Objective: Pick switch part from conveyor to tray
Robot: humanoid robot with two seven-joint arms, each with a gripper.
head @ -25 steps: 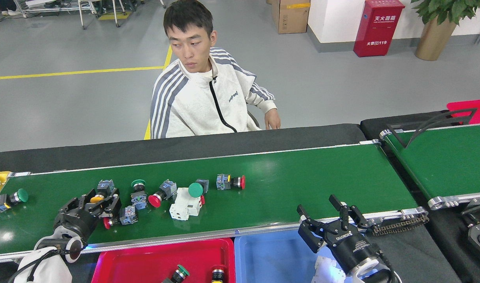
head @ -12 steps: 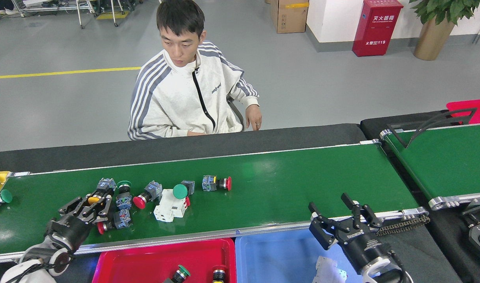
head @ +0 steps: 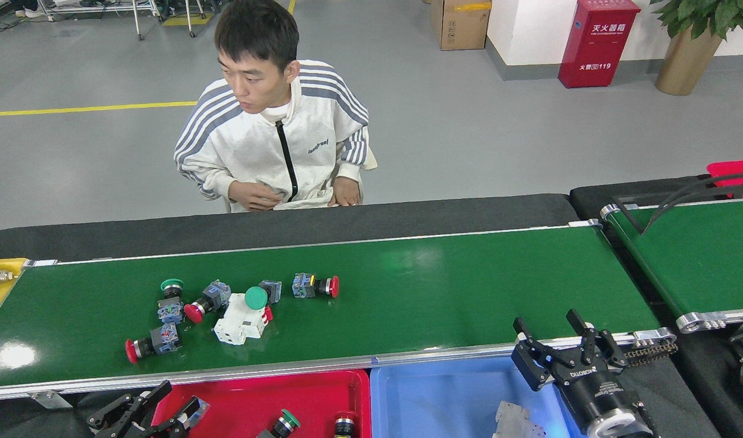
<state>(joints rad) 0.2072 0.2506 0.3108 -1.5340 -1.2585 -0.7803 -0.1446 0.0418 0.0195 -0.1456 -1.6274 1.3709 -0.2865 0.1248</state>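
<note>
- The left gripper (head: 155,413) was over the belt among the parts a second ago; it has since pulled back to about 7 o'clock, at the left edge of the red tray (head: 323,395).
- A blue-grey switch body (head: 196,409) sits at its fingertips. Whether the fingers clamp it or have let go I cannot tell.
- The yellow-capped switch that lay under that gripper on the belt is gone from the cluster, so one transfer looks to be at its drop-off stage.
- The right gripper (head: 566,353) hangs at about 4 o'clock over the near rail, black fingers spread wide and empty; it has drifted slightly right.
- The conveyor (head: 469,292) is a glossy green belt with silver rails, and the parts on it have travelled leftward.
- What is left on it lies around 9 o'clock: a green-capped switch (head: 171,286), two red mushroom switches (head: 195,311) (head: 143,347), another red one (head: 315,286), and a white blocky breaker (head: 241,319) with another green-capped switch lying against it.
- The caps are smooth domed plastic; the bodies are boxy, with metal collars.
- The red tray already holds a green-capped (head: 281,424) and a red-capped switch (head: 345,423); the blue tray (head: 444,395) holds a white part (head: 517,423).
- A person (head: 274,140) in a striped jacket has shifted left behind the belt.
</note>
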